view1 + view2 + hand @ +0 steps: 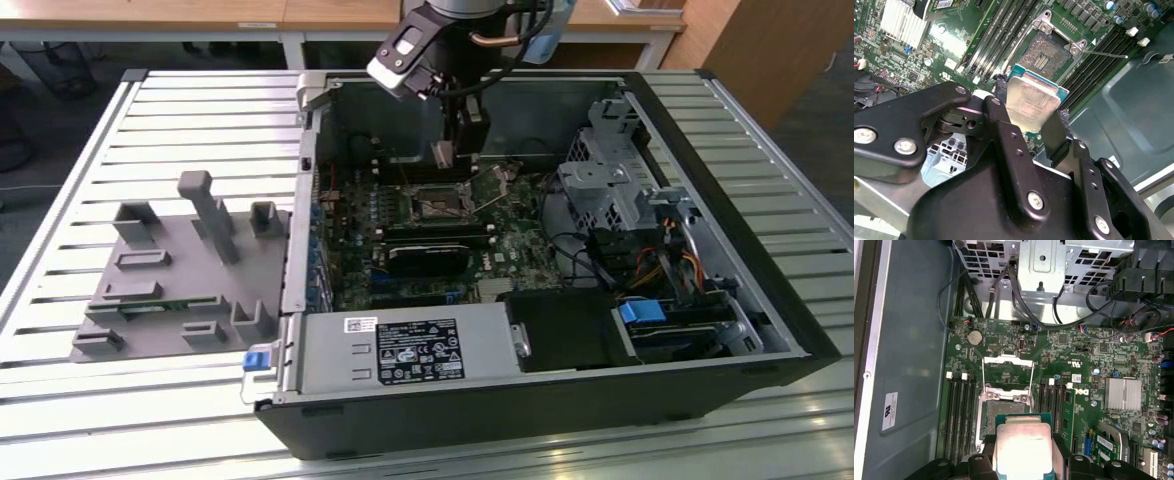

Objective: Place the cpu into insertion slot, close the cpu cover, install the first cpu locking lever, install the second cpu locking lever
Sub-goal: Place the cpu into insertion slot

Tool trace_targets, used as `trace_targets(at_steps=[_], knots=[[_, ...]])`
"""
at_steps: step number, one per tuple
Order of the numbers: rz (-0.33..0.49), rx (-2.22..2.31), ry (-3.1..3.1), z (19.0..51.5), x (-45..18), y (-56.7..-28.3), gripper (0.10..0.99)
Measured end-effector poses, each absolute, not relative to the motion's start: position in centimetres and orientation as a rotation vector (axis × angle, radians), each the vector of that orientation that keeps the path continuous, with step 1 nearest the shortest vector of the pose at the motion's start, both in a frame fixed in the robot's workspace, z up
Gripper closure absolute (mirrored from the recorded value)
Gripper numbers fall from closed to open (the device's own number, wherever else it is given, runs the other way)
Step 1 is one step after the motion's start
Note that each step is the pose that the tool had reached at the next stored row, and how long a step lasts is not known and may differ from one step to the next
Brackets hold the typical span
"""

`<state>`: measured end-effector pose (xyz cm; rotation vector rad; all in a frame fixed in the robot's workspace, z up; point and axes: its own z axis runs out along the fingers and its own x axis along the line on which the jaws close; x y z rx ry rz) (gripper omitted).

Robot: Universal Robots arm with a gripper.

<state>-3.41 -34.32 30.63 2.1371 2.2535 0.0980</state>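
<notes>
The pincer [1029, 119] is pinching the cpu [1032, 100]: one black finger [1000, 117] presses on one edge of the chip and the other finger on the opposite edge, so the dull silver top faces out between them. The first wrist view shows the same grip, with the cpu [1022, 446] sitting right at the tips of the pincer [1022, 456] and its green rim sticking out past them.

The insertion slot [1047, 54] lies beyond the chip's free edge, straight ahead of the pincer and apart from the chip, with its dark contact field uncovered. In the first wrist view the slot [996, 412] is partly hidden behind the held chip. The cpu cover [1007, 371] stands swung open on the far side of the slot from the pincer, its square window showing green board through it.

In the exterior view the pincer [447, 152] hangs inside the open computer case [747, 300], above the motherboard [400, 260], with the slot [437, 207] below its tips. Long black memory slots [961, 415] run along both sides of the slot
</notes>
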Motion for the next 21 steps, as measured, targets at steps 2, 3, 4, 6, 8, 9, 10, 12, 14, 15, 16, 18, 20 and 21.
trace_targets(at_steps=[2,3,4,6,8,9,10,12,14,15,16,18,20,21], knots=[[0.098,2.137,2.253,30.56,-3.42,-34.32,0.561],[0.098,2.137,2.253,30.52,-3.41,-34.32,0.561],[0.098,2.137,2.253,30.49,-3.41,-34.32,0.561],[0.098,2.137,2.254,30.42,-3.41,-34.32,0.561],[0.098,2.137,2.253,30.34,-3.41,-34.32,0.561],[0.098,2.137,2.253,30.30,-3.42,-34.32,0.561],[0.098,2.137,2.254,30.27,-3.41,-34.32,0.561],[0.098,2.137,2.253,30.20,-3.41,-34.32,0.561],[0.098,2.137,2.253,30.13,-3.41,-34.32,0.561],[0.098,2.137,2.253,30.10,-3.41,-34.32,0.561],[0.098,2.137,2.253,30.07,-3.41,-34.32,0.561],[0.098,2.137,2.253,30.00,-3.41,-34.32,0.561],[0.098,2.137,2.253,29.91,-3.41,-34.31,0.561],[0.098,2.137,2.253,29.87,-3.42,-34.31,0.561]])
